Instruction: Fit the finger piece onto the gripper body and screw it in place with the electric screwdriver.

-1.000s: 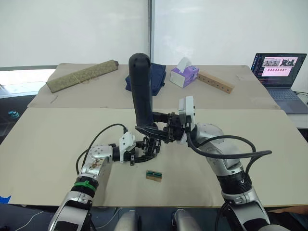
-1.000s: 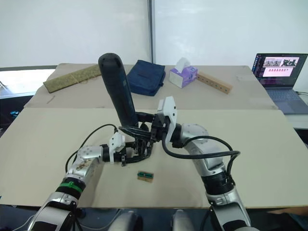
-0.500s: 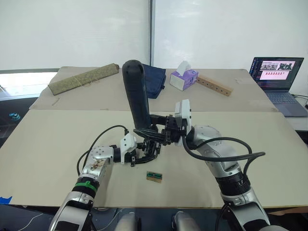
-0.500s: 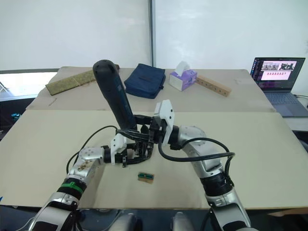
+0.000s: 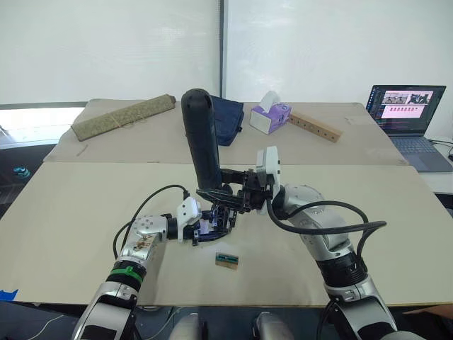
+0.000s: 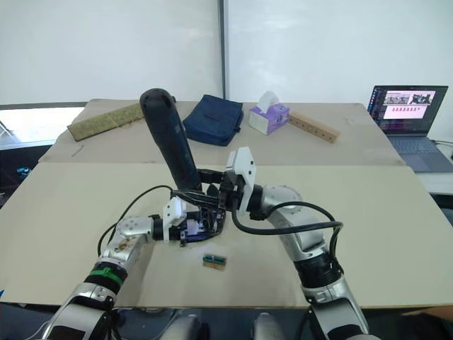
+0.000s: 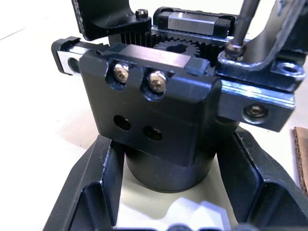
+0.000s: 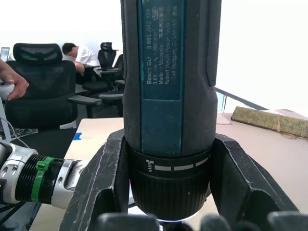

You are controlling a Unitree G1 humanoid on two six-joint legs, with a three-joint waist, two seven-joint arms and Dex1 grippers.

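Note:
The electric screwdriver, a thick black cylinder, stands nearly upright over the table's middle, its top leaning slightly to my left. My right gripper is shut on its lower collar. Its thin metal bit comes down onto a screw head in the black finger piece, which sits on the gripper body. The body rests just above the table. My left gripper is shut on its round base. Two silver screws show on the body's front block.
A small green-and-tan block lies on the table just in front of the body. At the back are a rolled mat, a blue bag, a tissue box, a wooden bar and a laptop.
The screwdriver's top has leaned a little further to my left. A purplish glow now shows on the gripper body under the tool. Both grippers keep their hold.

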